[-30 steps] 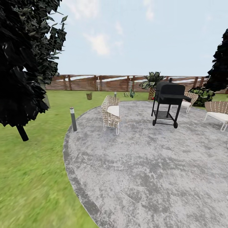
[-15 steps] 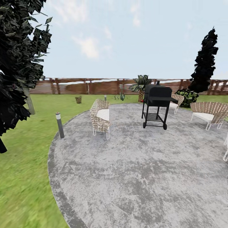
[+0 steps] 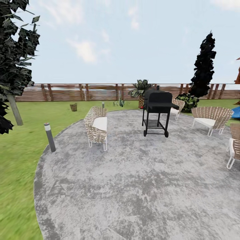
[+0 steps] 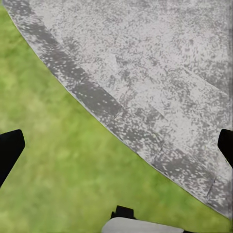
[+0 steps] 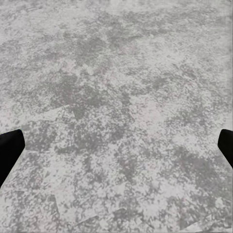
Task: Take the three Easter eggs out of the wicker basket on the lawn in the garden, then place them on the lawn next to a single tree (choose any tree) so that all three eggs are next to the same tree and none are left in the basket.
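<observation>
Two pairs of dark fingertips (image 4: pixel 10 150) (image 5: pixel 9 150) are being shown spread wide and empty at the wrist views' edges, the left gripper (image 4: pixel 116 155) over the lawn (image 4: pixel 53 160) and patio (image 4: pixel 160 58) edge, the right gripper (image 5: pixel 116 155) over paving. The wicker basket (image 3: pixel 73 107) is being seen far off on grass near the fence (image 3: pixel 100 92) from the head view alone; its eggs cannot be made out. They are being judged small, light, smooth and likely to roll, best pinched across the middle.

A round grey patio (image 3: pixel 140 186) fills the lower frame. A black grill (image 3: pixel 156 111) stands at centre, a woven chair (image 3: pixel 96 127) to its left. A short post light (image 3: pixel 49 136) stands at the patio's left edge.
</observation>
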Robot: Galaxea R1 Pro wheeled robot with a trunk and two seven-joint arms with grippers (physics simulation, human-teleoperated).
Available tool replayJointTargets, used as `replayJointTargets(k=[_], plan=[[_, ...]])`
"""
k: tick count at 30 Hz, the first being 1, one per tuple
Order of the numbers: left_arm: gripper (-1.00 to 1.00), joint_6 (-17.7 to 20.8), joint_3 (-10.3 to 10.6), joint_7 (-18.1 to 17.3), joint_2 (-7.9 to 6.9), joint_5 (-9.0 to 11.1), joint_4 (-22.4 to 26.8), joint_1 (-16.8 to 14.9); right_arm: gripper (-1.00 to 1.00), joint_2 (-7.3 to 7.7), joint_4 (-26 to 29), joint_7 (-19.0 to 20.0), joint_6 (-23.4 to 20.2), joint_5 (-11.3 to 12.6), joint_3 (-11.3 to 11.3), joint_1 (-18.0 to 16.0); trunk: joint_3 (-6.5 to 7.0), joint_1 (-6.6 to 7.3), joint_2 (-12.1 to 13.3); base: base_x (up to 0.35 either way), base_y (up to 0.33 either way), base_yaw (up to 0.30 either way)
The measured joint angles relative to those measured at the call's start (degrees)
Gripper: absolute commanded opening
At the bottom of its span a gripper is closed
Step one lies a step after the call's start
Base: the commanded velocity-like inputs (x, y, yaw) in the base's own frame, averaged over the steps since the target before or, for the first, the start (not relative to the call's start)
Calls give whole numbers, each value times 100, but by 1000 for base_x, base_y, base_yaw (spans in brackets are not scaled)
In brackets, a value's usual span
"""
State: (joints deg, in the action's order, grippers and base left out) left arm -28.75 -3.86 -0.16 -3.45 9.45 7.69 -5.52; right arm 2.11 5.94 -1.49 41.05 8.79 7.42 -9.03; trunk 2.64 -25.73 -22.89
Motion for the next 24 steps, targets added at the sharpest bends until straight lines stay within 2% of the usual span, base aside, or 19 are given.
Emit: replayJointTargets(k=[24], plan=[[100,0,0,0,-8,0,0,0,100,-1,0,0,11,-9,0,0,1,0,0,309,-137,-1]])
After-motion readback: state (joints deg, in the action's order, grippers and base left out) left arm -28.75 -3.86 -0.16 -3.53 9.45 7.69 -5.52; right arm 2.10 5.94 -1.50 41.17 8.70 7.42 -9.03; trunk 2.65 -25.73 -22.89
